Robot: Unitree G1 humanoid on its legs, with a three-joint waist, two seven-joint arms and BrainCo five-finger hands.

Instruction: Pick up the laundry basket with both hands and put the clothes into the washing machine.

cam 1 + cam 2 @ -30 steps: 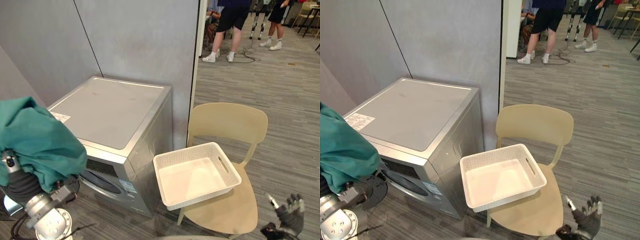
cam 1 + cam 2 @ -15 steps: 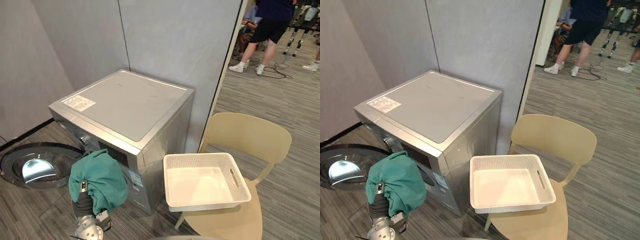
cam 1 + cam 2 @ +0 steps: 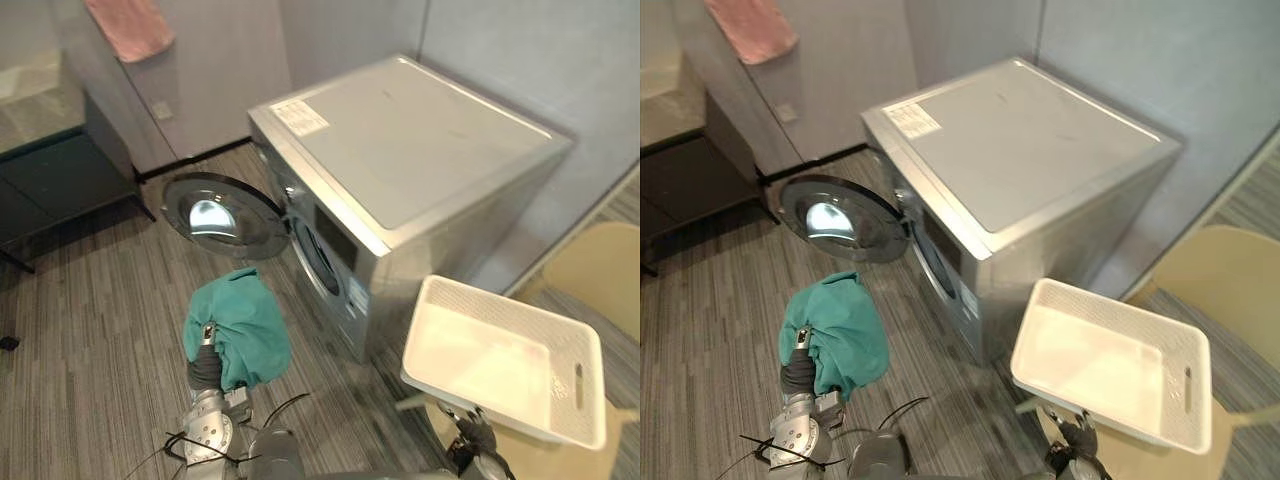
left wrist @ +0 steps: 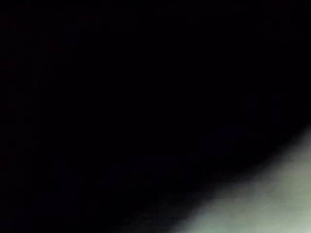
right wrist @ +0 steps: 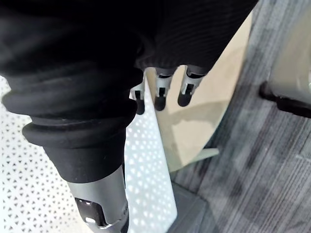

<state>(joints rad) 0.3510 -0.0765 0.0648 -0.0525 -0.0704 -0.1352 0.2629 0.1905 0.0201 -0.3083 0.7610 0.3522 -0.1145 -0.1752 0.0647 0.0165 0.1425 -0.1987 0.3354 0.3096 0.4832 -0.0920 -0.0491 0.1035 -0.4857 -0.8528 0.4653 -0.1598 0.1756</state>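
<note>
Left eye view: teal garment is seen draped over the left hand, near the washing machine, whose round door is swung open. Left fingers are mostly under cloth; they are nearly closed. White laundry basket is noted empty on a beige chair. Right hand is held beside the basket wall, fingers straight, close together, gripping nothing.

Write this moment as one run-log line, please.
left hand: under teal cloth, held before washing machine | door: open | basket: empty, on chair | right hand: open, beside basket
</note>
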